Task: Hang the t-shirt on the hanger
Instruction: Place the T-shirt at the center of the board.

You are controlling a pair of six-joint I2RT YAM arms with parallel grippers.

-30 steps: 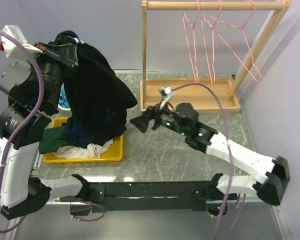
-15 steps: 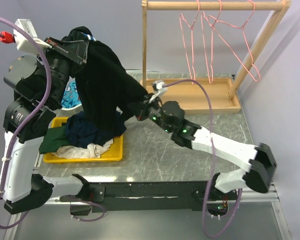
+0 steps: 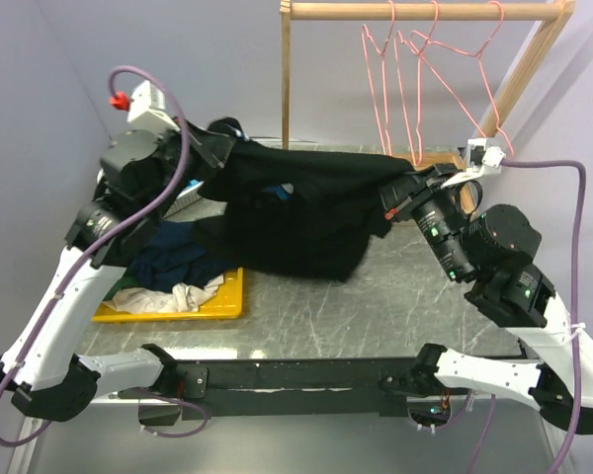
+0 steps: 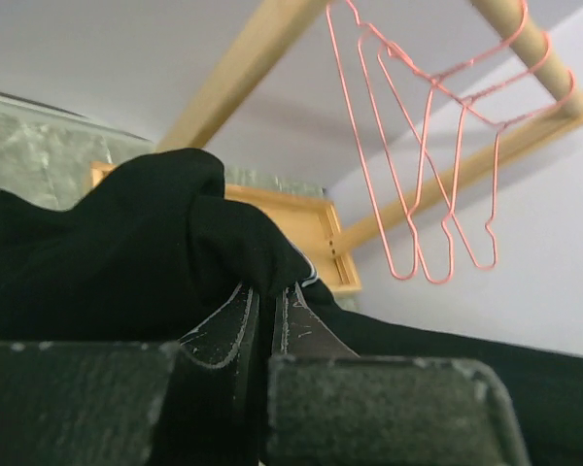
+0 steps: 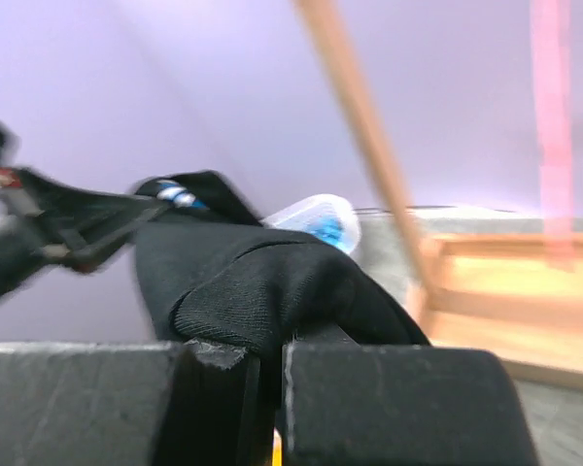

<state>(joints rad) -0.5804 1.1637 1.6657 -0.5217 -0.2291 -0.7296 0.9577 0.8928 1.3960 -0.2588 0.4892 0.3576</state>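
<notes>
T-shirt point(image 3: 296, 212) stretched as a wide black band above the surface point(image 3: 395, 296), gripped at both ends. Arches up with the left arm from the near left corner and leans inward, the left pincer point(image 3: 217, 148) clenched on a bunched fold of cloth at the shirt's left end. Folds back with the right arm on the right side, elbow low, wrist raised toward the wooden rack point(image 3: 425, 10), the right pincer point(image 3: 395, 202) clamped on the shirt's right edge. Differs from half a second ago: then bunched and hanging down from the left pincer high over the yellow tray point(image 3: 168, 306), with the right pincer only meeting the lower hem near the middle; now pulled apart, right pincer drawn far right beside the rack base, left pincer lower. Sags between the two pincers, lower hem drooping toward the surface, left part over the tray's garments. Shows, from the left wrist, cloth pinched between nearly closed fingers point(image 4: 235, 325), pink hangers point(image 4: 418, 146) on the rod beyond.
</notes>
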